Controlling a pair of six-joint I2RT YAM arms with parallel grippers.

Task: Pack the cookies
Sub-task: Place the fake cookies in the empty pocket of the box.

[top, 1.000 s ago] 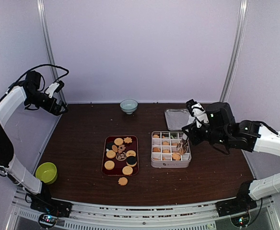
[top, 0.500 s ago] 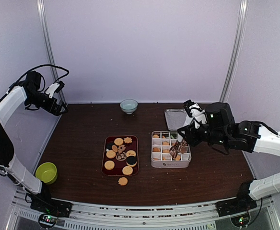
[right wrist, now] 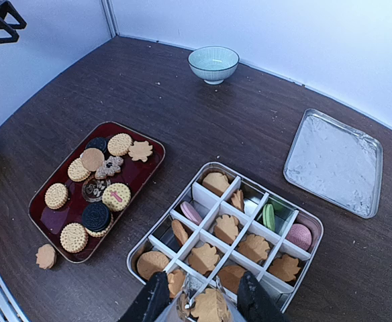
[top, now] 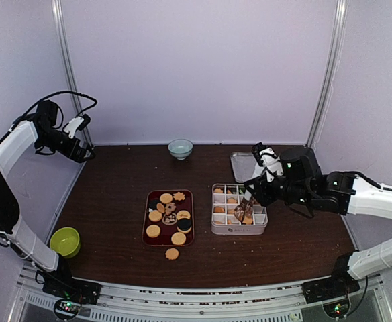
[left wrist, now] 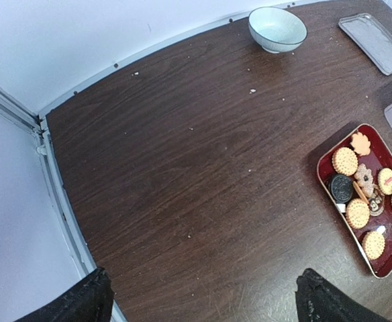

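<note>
Round and flower-shaped cookies (top: 166, 218) lie on a dark red tray (top: 148, 228), which also shows in the left wrist view (left wrist: 325, 184). One cookie (right wrist: 46, 255) lies loose on the table in front of the tray. A metal box (right wrist: 203, 166) with white dividers holds leaf-shaped, pink and green cookies. My right gripper (top: 244, 208) hovers over the box's near side, holding a pair of tongs (right wrist: 211, 307). My left gripper (left wrist: 205, 298) is raised high at the far left, open with nothing in it.
The box's metal lid (top: 248, 166) lies behind the box. At the back middle stands a pale blue bowl (top: 180, 147). A green bowl (top: 65, 241) sits at the table's front left corner. White walls enclose the table.
My right gripper has dipped slightly and shifted a little left, carrying the tongs. The left arm has not moved.
</note>
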